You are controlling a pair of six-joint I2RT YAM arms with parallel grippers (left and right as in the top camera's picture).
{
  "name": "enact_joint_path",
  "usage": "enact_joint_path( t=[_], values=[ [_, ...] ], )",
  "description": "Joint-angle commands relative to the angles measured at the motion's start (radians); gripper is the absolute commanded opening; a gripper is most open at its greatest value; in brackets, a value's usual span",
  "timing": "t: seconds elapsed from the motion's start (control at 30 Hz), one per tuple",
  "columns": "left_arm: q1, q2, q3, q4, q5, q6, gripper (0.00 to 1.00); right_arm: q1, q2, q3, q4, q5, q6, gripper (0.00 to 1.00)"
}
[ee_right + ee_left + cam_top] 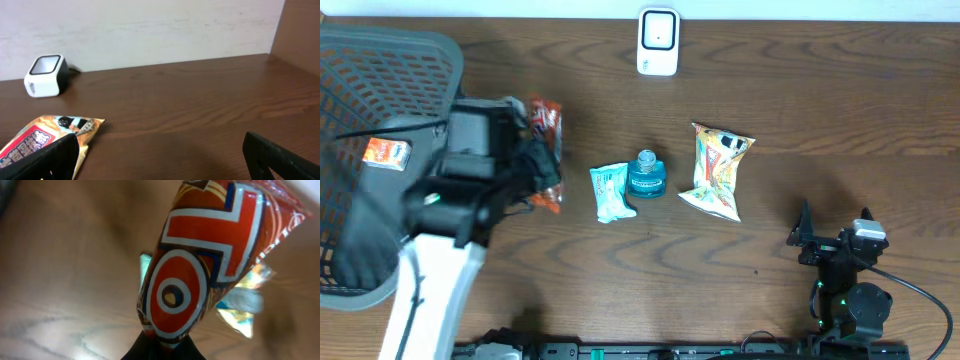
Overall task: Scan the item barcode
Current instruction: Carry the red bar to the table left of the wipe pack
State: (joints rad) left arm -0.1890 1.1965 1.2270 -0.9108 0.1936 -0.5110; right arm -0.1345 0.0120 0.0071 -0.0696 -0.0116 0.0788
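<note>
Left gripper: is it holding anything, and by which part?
Left gripper shut on the red snack packet, pinched at the edge nearest its camera.

Left gripper [540, 165] clamped across a red snack packet [546, 118], just beside the mesh basket [380, 60]; an orange pack [387, 153] lies inside that basket; white scanner [658, 42] at the far edge of the bench [840, 90]; teal sachet [611, 192], blue bottle [646, 173] and yellow snack bag [718, 170] in a row mid-bench, sachet just beside bottle; right gripper [833, 228] near the front edge, jaws apart.
</note>
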Motion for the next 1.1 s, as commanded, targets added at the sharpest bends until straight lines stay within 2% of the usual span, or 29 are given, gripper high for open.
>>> enact_joint_path(
  t=[0.0,0.03,0.13,0.47,0.7,1.0,1.07],
  values=[
    [-0.066,0.08,-0.067,0.035,-0.152,-0.177,0.07,-0.006,-0.005,-0.002,-0.003,-0.006,0.002,0.99],
    [-0.092,0.141,-0.097,0.068,-0.174,-0.234,0.07,-0.006,-0.005,-0.002,-0.003,-0.006,0.002,0.99],
    [-0.117,0.245,-0.12,0.117,-0.18,-0.288,0.07,-0.006,-0.005,-0.002,-0.003,-0.006,0.002,0.99],
    [-0.133,0.572,-0.12,0.196,-0.181,-0.364,0.08,-0.006,-0.005,-0.002,-0.003,-0.006,0.002,0.99],
    [-0.159,0.66,-0.12,0.293,-0.179,-0.363,0.07,-0.006,-0.005,-0.002,-0.003,-0.006,0.002,0.99],
    [-0.223,0.666,-0.12,0.355,-0.18,-0.362,0.08,-0.006,-0.005,-0.002,-0.003,-0.006,0.002,0.99],
    [-0.223,0.666,-0.12,0.343,-0.18,-0.351,0.24,-0.006,-0.005,-0.002,-0.003,-0.006,0.002,0.99]
  ],
)
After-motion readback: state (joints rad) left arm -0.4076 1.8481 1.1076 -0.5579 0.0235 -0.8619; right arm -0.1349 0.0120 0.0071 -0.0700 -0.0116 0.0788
